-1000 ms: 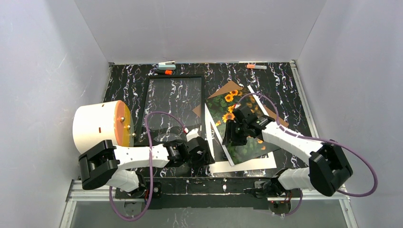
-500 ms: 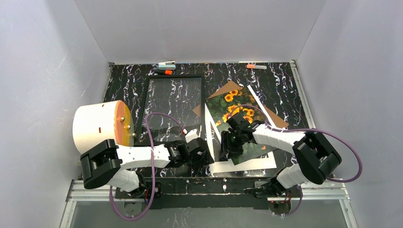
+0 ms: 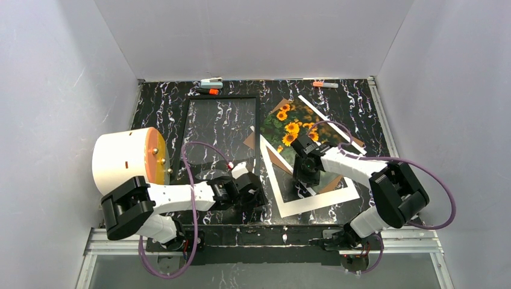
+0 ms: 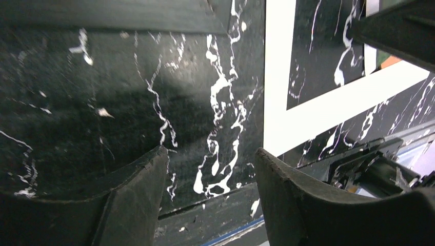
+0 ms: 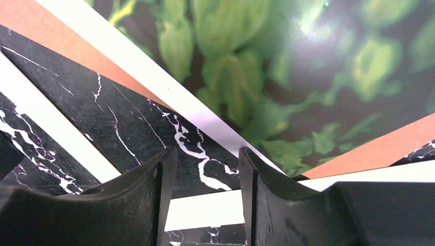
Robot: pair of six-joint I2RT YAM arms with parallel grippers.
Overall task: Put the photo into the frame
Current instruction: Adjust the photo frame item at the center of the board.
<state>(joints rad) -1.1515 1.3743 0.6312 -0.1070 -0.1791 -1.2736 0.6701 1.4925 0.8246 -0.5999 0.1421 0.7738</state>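
- The right arm point(image 3: 361, 168) has come down closer to the table point(image 3: 156, 114) and turned since a second ago. The left arm point(image 3: 181, 197) has hardly moved.
- The big white paper border point(image 3: 313, 206) has turned. Its near strip lay flat across before. Now it slants, and its far side has gone up toward the back.
- The frame point(image 3: 223, 98) has stayed put on the left half of the table. I can see the table through its glass, so nothing is in it yet.
- The photo point(image 3: 288, 126) has slid up and toward the frame. Its flower end now sits just beside the frame's right side. I cannot tell if they touch. It is crooked next to the frame.
- The brown board point(image 3: 272, 113) moved along under the photo and peeks out at its edges.
- The right claw point(image 5: 206, 154) points down at the photo's white edge. Its fingers are a little apart and have nothing between them. I think it is pushing, not pinching.
- The left claw point(image 4: 210, 154) is spread wide and holds nothing. It hangs low over the table by the frame's near corner.
- I think the job is closer, but the photo must be straightened and then moved over the glass.
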